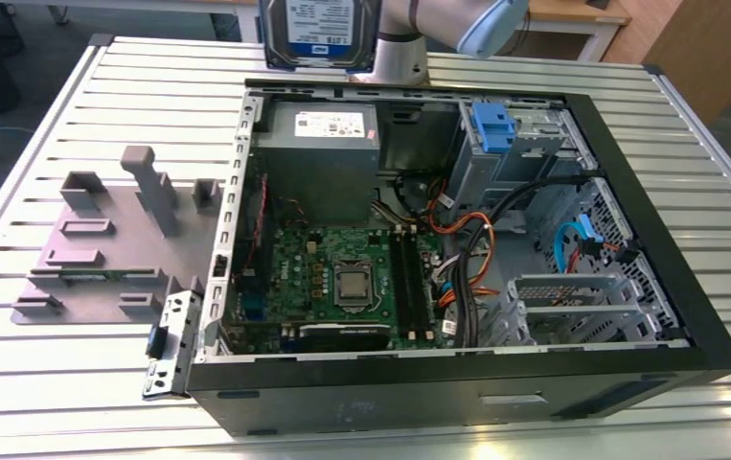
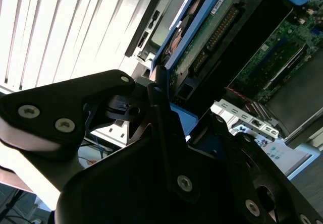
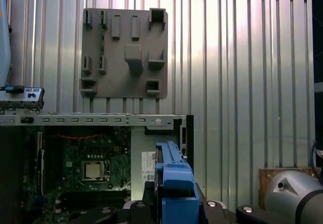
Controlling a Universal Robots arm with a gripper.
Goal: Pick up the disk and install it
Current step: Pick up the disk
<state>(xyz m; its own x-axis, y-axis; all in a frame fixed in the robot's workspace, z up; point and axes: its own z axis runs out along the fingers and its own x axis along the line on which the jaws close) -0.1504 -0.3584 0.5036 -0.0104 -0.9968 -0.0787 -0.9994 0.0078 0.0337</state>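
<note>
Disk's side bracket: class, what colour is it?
Disk's plastic side bracket: blue, clearest in first wrist view.

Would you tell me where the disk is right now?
In the exterior view the disk hangs aloft at top centre, beyond the far wall of the computer case, beside the arm.

The arm (image 1: 398,43) is formed of a silver-grey tube, capped by a rounded pale blue-grey joint cover (image 1: 493,24). The claw (image 2: 174,115) is built of matt black linkage plates, fastened with silver socket-head screws (image 2: 29,112).
</note>
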